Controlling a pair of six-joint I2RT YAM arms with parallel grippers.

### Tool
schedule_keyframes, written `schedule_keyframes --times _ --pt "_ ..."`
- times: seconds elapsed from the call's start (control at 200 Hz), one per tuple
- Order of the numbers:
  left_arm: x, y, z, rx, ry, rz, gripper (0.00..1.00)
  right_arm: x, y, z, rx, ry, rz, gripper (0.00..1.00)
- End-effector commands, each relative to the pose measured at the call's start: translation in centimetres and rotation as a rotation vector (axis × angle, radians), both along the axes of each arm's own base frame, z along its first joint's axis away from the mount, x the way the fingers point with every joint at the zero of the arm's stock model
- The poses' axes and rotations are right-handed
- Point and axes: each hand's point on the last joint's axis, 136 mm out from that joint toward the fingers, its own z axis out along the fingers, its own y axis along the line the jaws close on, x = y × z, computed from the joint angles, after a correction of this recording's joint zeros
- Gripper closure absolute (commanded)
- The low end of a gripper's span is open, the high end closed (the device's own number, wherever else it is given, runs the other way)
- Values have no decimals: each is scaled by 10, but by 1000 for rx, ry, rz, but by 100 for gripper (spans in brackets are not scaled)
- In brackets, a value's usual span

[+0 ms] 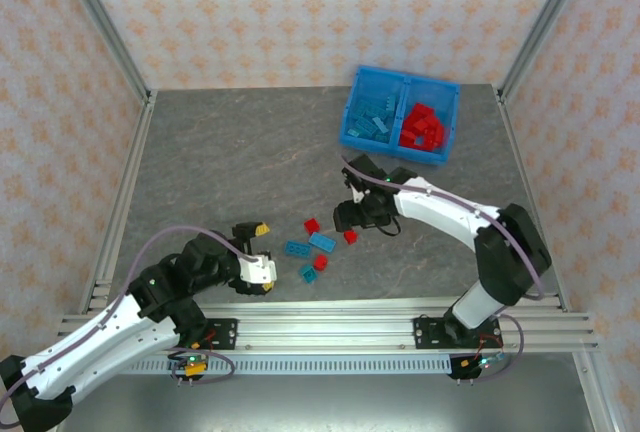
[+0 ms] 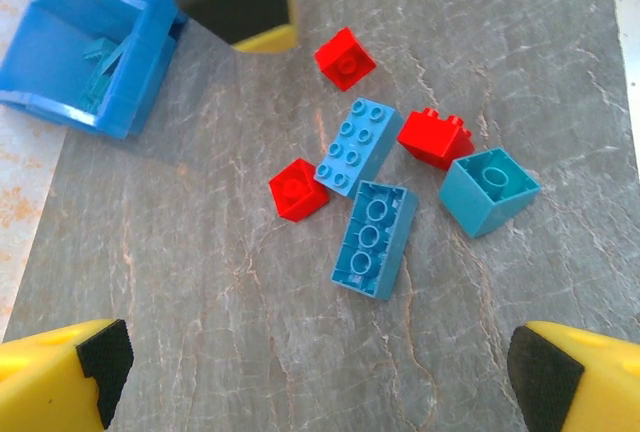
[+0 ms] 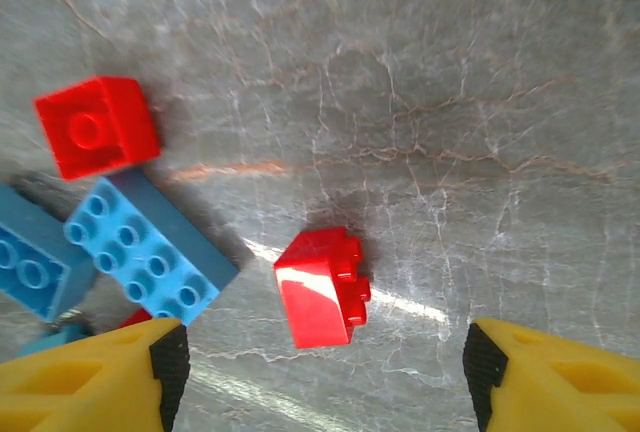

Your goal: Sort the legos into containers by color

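Hovering with jaws spread wide, the right gripper (image 3: 325,370) has the tipped red lego (image 3: 322,287) between and just ahead of its fingertips, long axis across their closing line; this arm is the nearer one. The left gripper (image 2: 320,377), also open, faces the other loose legos (image 2: 372,237); the divided bin (image 1: 350,124) lies well apart at the far right, its contents hard to count.

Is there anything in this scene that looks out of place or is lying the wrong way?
Nothing looks damaged or missorted. Six bricks lie loose on the table, outside the bin. Two blue bricks lie upside down, hollow side up, and two red bricks lie on their sides, studs pointing sideways.
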Motion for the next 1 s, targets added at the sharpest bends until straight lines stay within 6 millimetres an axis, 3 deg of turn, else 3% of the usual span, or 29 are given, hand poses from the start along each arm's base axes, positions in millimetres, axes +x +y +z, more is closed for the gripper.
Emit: schedule_keyframes --times 0.0,0.19,0.32,0.475,0.596,0.771,0.911,0.996 --pt "13 3 14 -92 -26 94 0 -10 2 -15 -41 38 66 27" --pt "24 9 23 -156 -27 188 0 -9 10 -38 -54 76 77 33" --pt "27 8 20 -157 -4 207 0 -8 8 -50 -82 97 67 47" --pt "26 7 15 -129 4 188 0 -5 1 -51 -105 63 43 63" --pt "25 8 14 -118 -2 177 0 0 0 -40 -83 10 22 70" --pt "18 7 5 -59 -5 118 0 15 5 -7 16 -99 -33 74" --pt "16 6 2 -39 -6 93 0 43 -4 28 107 -216 -148 77" --pt "14 6 0 -25 -7 81 0 67 -25 51 132 -306 -261 77"
